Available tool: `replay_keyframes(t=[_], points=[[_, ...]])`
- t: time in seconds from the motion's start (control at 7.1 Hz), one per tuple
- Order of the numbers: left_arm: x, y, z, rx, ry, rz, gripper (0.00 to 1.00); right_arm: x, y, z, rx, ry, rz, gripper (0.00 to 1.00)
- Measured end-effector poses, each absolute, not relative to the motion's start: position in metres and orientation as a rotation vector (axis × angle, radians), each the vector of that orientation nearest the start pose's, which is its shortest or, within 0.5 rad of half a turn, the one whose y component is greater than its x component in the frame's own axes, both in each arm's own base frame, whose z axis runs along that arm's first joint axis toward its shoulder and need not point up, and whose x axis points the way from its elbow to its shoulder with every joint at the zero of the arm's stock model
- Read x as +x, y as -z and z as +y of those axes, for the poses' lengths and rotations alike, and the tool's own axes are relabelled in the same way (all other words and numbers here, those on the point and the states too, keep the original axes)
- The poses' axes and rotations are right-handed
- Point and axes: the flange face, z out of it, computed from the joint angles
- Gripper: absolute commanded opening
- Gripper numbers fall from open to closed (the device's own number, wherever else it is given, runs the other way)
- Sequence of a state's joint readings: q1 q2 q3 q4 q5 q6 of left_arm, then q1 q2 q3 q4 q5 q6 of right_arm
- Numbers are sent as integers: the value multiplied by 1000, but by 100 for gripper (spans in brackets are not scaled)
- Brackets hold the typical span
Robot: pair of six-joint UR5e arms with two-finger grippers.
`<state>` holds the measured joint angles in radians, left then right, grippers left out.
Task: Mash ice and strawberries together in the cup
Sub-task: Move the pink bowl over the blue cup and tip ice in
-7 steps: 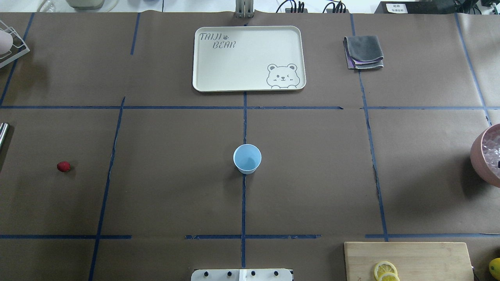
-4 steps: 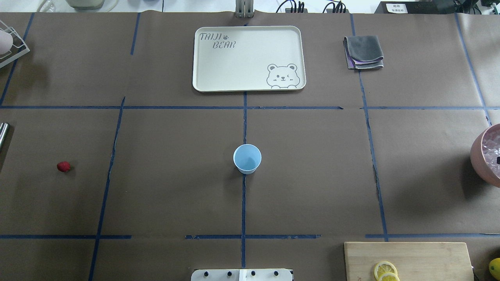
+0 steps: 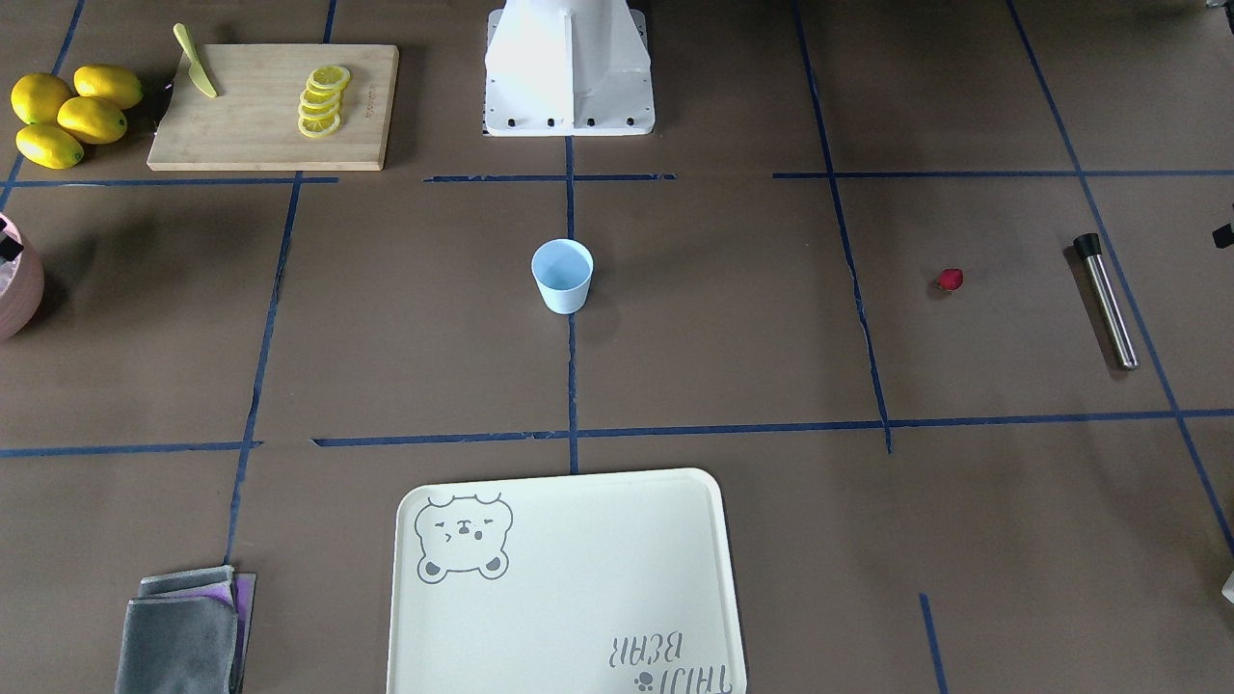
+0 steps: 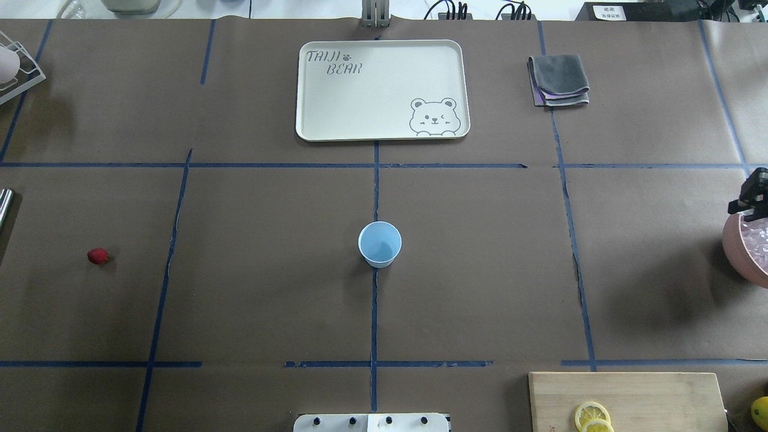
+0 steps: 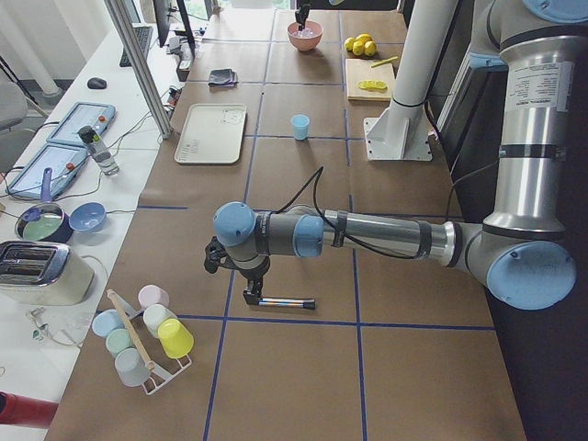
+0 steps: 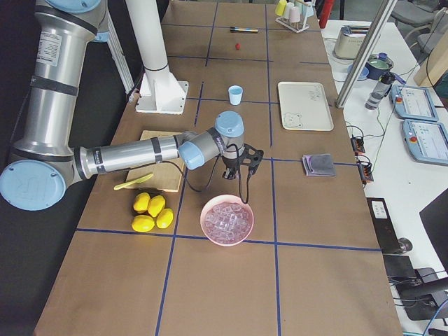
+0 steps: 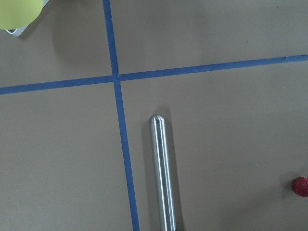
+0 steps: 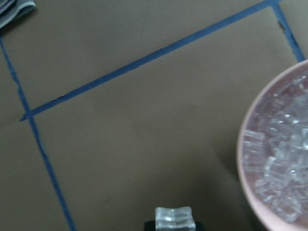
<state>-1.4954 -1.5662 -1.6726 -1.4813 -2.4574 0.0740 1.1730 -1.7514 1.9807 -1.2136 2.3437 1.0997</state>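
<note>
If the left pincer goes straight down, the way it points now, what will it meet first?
Most likely the steel rod lying flat beneath it. In the side view the left pincer hangs close over one end of the rod. The exact gap is unclear.

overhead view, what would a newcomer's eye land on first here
Probably the light-blue cup, alone and upright at the table's middle, with the cream bear tray beyond it. Then the tiny red strawberry far out on the robot's left, and at the right edge the right claw, just off the ice-filled pink bowl, gripping one ice cube.
</note>
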Motion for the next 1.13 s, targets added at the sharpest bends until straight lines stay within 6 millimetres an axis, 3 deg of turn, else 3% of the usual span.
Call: replay_keyframes(t=[0.14, 0.42, 0.56, 0.85, 1.13], points=[[-19, -610, -492, 10, -146, 887, 100, -140, -451, -435, -127, -442, -992, 1], [-18, -606, -493, 20, -153, 888, 100, -229, -368, -446, -195, -438, -1075, 1], [-18, -603, -493, 25, -155, 888, 100, -284, -323, -441, -212, -435, -1105, 2], [-18, -599, -493, 34, -161, 888, 100, -405, -243, -410, -218, -454, -1150, 2], [-18, -598, -493, 36, -164, 887, 100, -492, -198, -390, -201, -479, -1164, 3]])
